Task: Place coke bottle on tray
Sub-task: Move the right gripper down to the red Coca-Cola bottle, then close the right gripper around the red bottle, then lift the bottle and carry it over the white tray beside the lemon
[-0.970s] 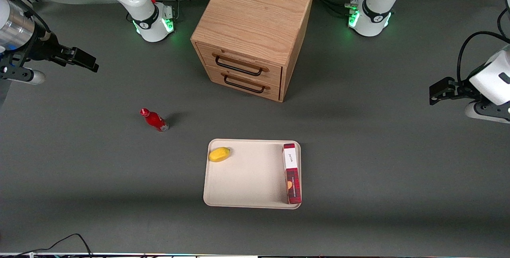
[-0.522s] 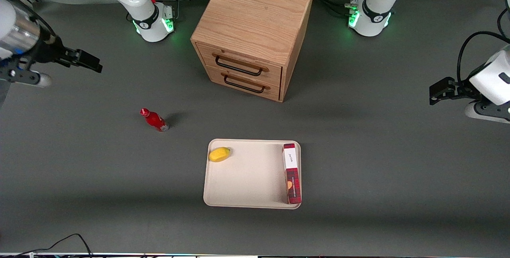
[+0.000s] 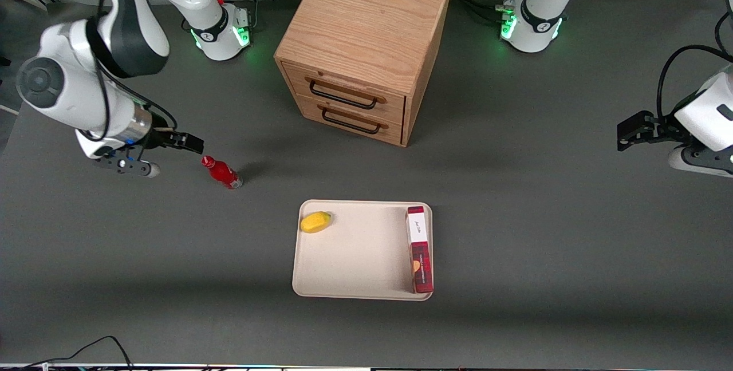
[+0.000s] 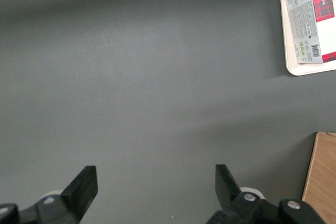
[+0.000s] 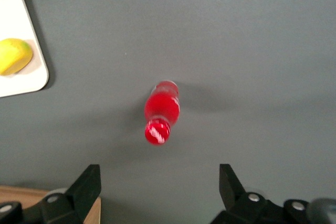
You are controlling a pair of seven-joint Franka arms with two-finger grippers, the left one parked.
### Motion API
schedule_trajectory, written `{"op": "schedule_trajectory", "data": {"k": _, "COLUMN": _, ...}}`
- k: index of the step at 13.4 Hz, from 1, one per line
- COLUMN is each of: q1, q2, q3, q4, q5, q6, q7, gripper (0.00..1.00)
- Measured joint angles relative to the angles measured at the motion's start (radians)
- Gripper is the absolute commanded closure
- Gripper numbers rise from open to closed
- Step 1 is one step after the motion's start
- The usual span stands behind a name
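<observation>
Red coke bottle point(image 3: 222, 172) stands upright off the tray point(image 3: 355, 268), open claw point(image 3: 194, 143) just above its cap, lined up for a grab.

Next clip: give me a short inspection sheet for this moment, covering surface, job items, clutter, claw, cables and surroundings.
Surface: dark grey table.
Job items: coke bottle upright on the table, apart from the tray.
Clutter: yellow fruit and red-and-white box on the tray.
Claw: right claw open, above the bottle's cap, holding nothing.
Cables: black cable at the table edge nearest the front camera.
Surroundings: wooden drawer cabinet, both drawers shut.
</observation>
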Motion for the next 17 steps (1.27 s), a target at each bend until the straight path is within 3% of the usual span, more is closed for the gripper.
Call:
{"op": "schedule_trajectory", "data": {"k": 3, "q1": 0.0, "q2": 0.041, "q3": 0.009, "q4": -0.082, "q5": 0.0, "q6": 0.164, "q7": 0.002, "gripper": 0.0}}
{"op": "schedule_trajectory", "data": {"k": 6, "q1": 0.003, "q2": 0.089, "q3": 0.011, "q4": -0.096, "q5": -0.007, "q6": 0.235, "q7": 0.018, "gripper": 0.0}}
{"op": "schedule_trajectory", "data": {"k": 7, "q1": 0.006, "q2": 0.102, "q3": 0.012, "q4": -0.099, "q5": -0.019, "q6": 0.253, "q7": 0.031, "gripper": 0.15}}
{"op": "schedule_trajectory", "data": {"k": 8, "q1": 0.008, "q2": 0.111, "q3": 0.013, "q4": -0.109, "q5": -0.032, "q6": 0.275, "q7": 0.04, "gripper": 0.41}}
{"op": "schedule_trajectory", "data": {"k": 9, "q1": 0.008, "q2": 0.114, "q3": 0.014, "q4": -0.123, "q5": -0.036, "q6": 0.293, "q7": 0.042, "gripper": 0.6}}
{"op": "schedule_trajectory", "data": {"k": 13, "q1": 0.008, "q2": 0.115, "q3": 0.02, "q4": -0.144, "q5": -0.039, "q6": 0.303, "q7": 0.043, "gripper": 1.0}}
{"op": "schedule_trajectory", "data": {"k": 17, "q1": 0.009, "q2": 0.11, "q3": 0.041, "q4": -0.138, "q5": -0.045, "q6": 0.289, "q7": 0.043, "gripper": 1.0}}
